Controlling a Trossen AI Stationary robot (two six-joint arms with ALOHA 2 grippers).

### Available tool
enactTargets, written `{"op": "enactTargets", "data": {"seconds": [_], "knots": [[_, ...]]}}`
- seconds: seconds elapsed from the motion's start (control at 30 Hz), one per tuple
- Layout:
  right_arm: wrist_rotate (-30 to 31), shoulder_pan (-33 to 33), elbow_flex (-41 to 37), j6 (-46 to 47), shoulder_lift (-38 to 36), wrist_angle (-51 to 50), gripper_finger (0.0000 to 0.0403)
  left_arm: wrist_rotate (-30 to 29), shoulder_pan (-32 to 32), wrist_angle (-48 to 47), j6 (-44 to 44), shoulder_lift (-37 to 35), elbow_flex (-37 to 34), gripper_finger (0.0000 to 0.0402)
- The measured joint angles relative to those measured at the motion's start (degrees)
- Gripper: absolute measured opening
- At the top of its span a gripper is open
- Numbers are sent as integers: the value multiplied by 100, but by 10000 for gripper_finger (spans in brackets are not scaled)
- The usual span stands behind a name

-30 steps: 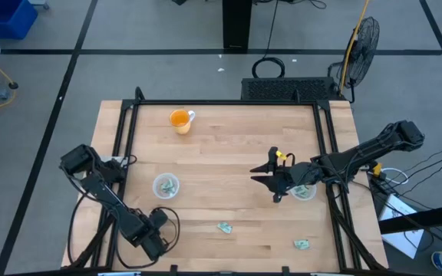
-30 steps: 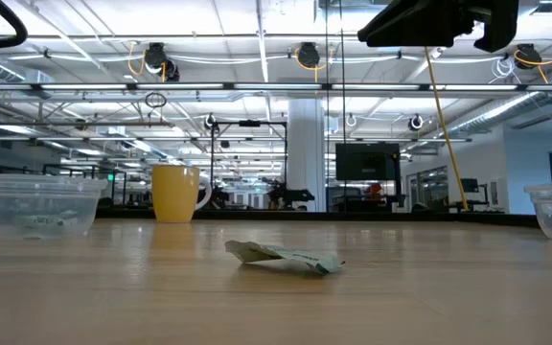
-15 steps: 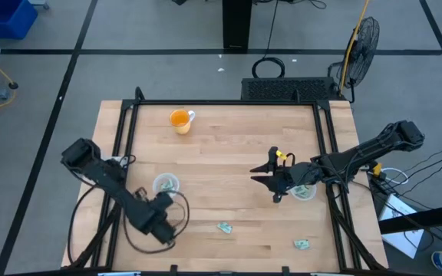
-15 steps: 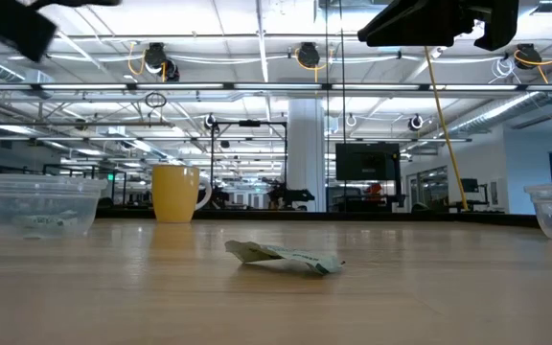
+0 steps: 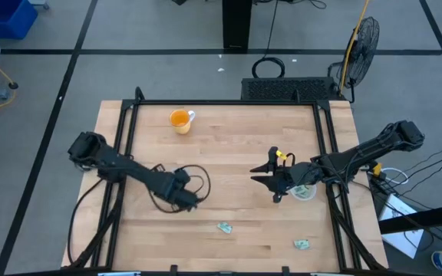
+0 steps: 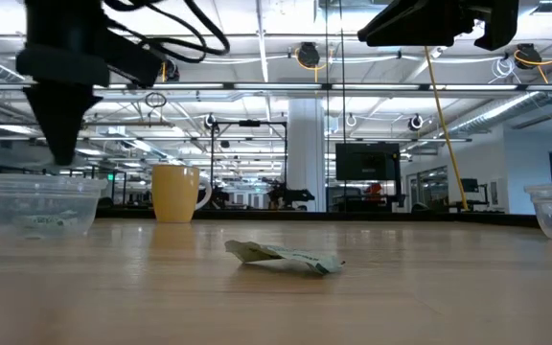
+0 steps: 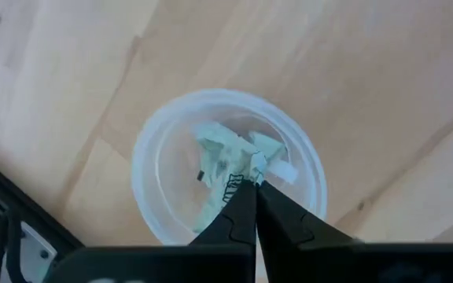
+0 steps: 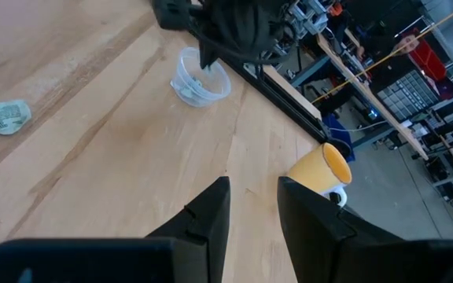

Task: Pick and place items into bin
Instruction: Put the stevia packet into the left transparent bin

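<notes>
Packets: you see several inside left clear cup (image 7: 225, 165), count unclear. Left gripper (image 7: 255, 186) hangs directly above that cup, fingers pressed together with nothing seen between them. Orange mug (image 5: 179, 119) sits near table's far edge. Two packets lie loose near front edge: one (image 5: 224, 227), another (image 5: 302, 244). Right gripper (image 8: 252, 189) hovers spread beside right clear cup (image 5: 305, 192).
</notes>
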Motion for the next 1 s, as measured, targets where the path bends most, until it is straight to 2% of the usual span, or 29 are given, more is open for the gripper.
{"op": "enactTargets", "data": {"seconds": [0.17,0.33,0.57,0.87,1.0], "knots": [[0,0,0,215,0,-2,100,77,289,17,-431,0,-2,18],[-1,1,0,456,0,-2,100,356,382,23,-439,0,-2,39],[0,4,0,946,0,-51,100,352,368,108,-586,0,-40,29],[-2,15,0,1297,0,-177,100,456,368,705,-576,4,-704,4],[-2,59,0,1339,0,-174,100,454,373,726,-522,4,-713,18]]}}
